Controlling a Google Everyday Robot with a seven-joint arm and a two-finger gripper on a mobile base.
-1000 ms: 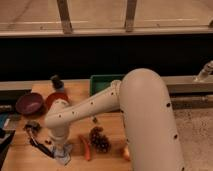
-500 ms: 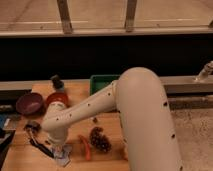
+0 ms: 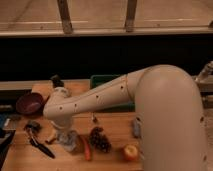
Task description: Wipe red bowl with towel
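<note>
- a wooden table (image 3: pixel 115 127) fills the lower picture; a thick white robot arm (image 3: pixel 165 107) reaches from 3 o'clock toward 8 o'clock.
- containers: a dark purple bowl (image 3: pixel 29 103) sits upright at the table's 10 o'clock, and its inside is too dim to read.
- a green tray (image 3: pixel 105 80) stands at 12 o'clock; the arm hides most of it, contents unseen.
- the red bowl is hidden behind the arm's wrist, just to the 3 o'clock side of the purple bowl, so its contents cannot be told.
- the gripper (image 3: pixel 67 136) points straight down at the table's 7 o'clock, fingers pressed together and pinching the towel (image 3: pixel 69 143).
- the towel is a bunched grey-blue lump hanging from the gripper; no clear long axis or heading can be told.
- a black tool (image 3: pixel 38 141) lies just at the towel's 9 o'clock, its long axis running 10 to 4 o'clock.
- an orange stick-like item (image 3: pixel 86 148) and a pine cone (image 3: pixel 100 140) lie at the towel's 3 o'clock; a round yellow-red fruit (image 3: pixel 131 151) is farther along.
- a small dark upright object (image 3: pixel 56 80) stands at 11 o'clock.
</note>
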